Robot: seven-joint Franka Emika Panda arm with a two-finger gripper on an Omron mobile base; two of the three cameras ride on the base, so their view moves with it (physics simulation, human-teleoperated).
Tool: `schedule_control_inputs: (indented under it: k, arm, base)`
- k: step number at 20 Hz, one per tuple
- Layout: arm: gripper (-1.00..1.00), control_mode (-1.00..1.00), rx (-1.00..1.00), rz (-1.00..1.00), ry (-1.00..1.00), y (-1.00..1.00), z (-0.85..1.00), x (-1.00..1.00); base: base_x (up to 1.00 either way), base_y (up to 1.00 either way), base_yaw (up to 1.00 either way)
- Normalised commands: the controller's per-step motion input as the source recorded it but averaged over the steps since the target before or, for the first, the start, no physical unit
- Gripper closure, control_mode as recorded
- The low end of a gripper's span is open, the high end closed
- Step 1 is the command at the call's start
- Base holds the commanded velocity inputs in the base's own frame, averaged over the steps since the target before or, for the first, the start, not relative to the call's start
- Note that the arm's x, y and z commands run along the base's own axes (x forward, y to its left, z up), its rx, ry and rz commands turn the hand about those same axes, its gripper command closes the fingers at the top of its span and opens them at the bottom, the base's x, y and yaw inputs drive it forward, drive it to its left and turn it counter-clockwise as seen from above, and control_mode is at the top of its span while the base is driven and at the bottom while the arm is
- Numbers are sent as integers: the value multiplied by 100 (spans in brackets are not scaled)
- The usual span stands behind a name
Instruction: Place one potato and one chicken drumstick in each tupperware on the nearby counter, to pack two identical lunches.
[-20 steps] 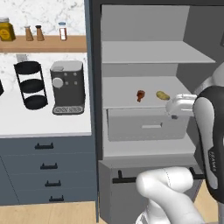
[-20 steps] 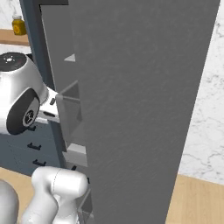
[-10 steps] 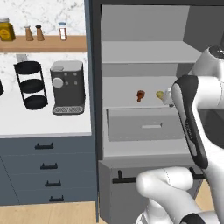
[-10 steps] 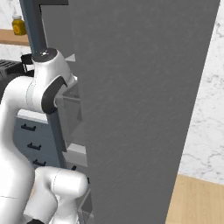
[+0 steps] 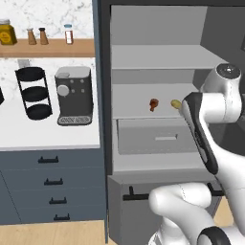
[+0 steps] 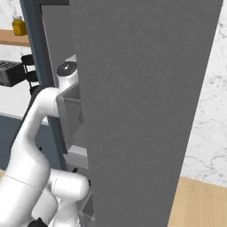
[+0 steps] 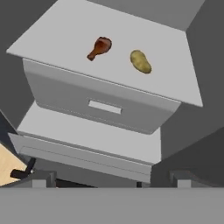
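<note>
Kitchen around me: coffee machine (image 5: 73, 95) on white bench (image 5: 48, 136), spice jars (image 5: 37, 36) on wall shelf, probably an open fridge (image 5: 158, 143).

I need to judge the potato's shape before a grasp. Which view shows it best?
The hand view: the potato lies whole and unobstructed on the shelf, beside the chicken drumstick. In the left base view it is tiny, partly behind the arm.
</note>
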Motion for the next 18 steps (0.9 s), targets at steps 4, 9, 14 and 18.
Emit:
schedule_control_inputs:
  k: [4, 9, 14, 18]
  arm:
    - [-100, -100, -8, 5, 0, -35, 0, 67]
    - [-100, -100, -1, 0, 4, -28, -21, 65]
    - [-100, -100, 0, 3, 9, -17, -29, 73]
    - [-100, -100, 0, 5, 8, -1, -18, 76]
  base:
    - [0, 0, 0]
    - [0, 0, 0]
    - [0, 0, 0]
    - [0, 0, 0]
